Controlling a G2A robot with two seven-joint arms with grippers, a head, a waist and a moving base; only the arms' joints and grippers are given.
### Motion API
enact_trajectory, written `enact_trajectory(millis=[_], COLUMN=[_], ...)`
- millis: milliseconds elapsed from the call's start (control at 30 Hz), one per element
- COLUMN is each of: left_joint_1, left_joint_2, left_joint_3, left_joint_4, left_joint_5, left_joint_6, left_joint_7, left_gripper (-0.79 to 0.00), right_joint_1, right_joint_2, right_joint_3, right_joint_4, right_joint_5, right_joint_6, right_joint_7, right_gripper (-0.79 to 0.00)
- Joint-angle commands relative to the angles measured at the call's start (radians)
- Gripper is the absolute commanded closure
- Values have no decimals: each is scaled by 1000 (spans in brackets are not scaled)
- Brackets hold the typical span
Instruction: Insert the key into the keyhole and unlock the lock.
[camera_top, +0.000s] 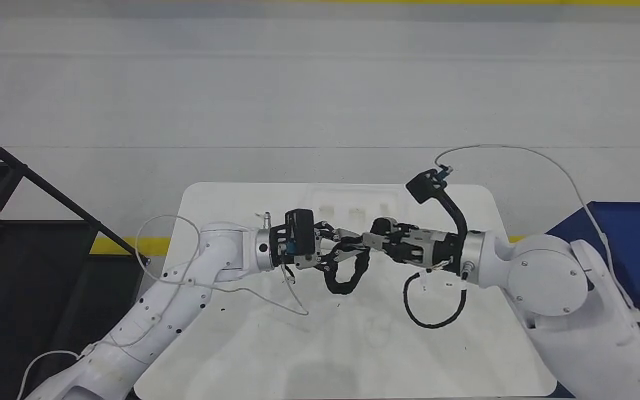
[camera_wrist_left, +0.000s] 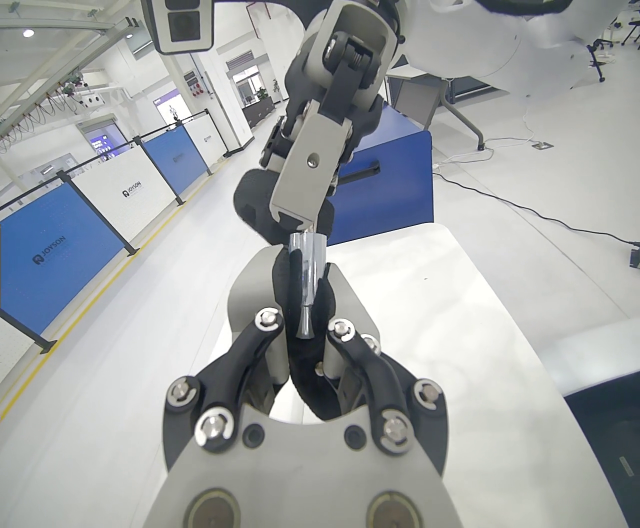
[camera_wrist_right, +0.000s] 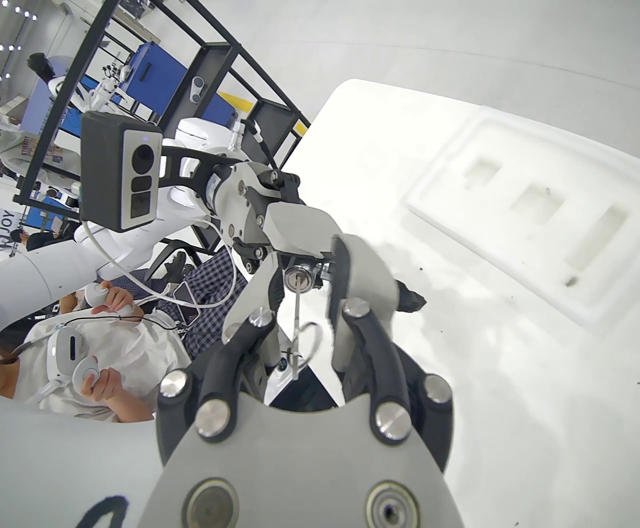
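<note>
Left jaws: clamped on lock (camera_wrist_left: 306, 272)
Right jaws: apart, flanking inserted key (camera_wrist_right: 297, 310)
Risk: ungripped key may slip from keyhole (camera_wrist_right: 296, 279)

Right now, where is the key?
The key has its tip in the keyhole of the lock, which the left gripper holds above the middle of the table; it lies between the fingers of the right gripper.
</note>
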Motion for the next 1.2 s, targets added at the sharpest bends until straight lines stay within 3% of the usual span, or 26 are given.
enact_trajectory(millis=[0,133,200,233,267,300,400,567,767,967,1167], left_joint_1=[-2,-8,-12,-13,-15,-17,-19,-16,-38,-67,-117], left_joint_2=[-3,-11,-15,-17,-18,-20,-23,-25,-25,-17,-4], left_joint_3=[3,11,14,15,15,15,13,5,1,44,101], left_joint_4=[11,39,55,63,69,74,83,105,165,170,190], left_joint_5=[-7,-29,-41,-48,-54,-59,-75,-143,-307,-512,-686], left_joint_6=[-7,-19,-25,-28,-31,-34,-47,-99,-194,-194,-194], left_joint_7=[2,7,7,6,4,2,-7,-49,-190,-321,-460], left_gripper=[0,0,0,0,0,0,0,0,0,0,0], right_joint_1=[2,11,18,22,25,27,28,34,42,29,28], right_joint_2=[0,-2,-2,-2,-1,-1,4,15,29,34,35], right_joint_3=[1,1,4,7,11,17,39,68,85,65,43], right_joint_4=[10,35,43,44,45,45,44,66,95,170,198], right_joint_5=[9,30,34,32,30,31,35,56,5,38,84], right_joint_6=[-9,-31,-53,-70,-89,-109,-195,-426,-679,-787,-783], right_joint_7=[-5,-16,-25,-27,-28,-30,-20,75,160,130,135], right_gripper=[-215,-234,-317,-449,-699,-785,-785,-785,-785,-785,-785])
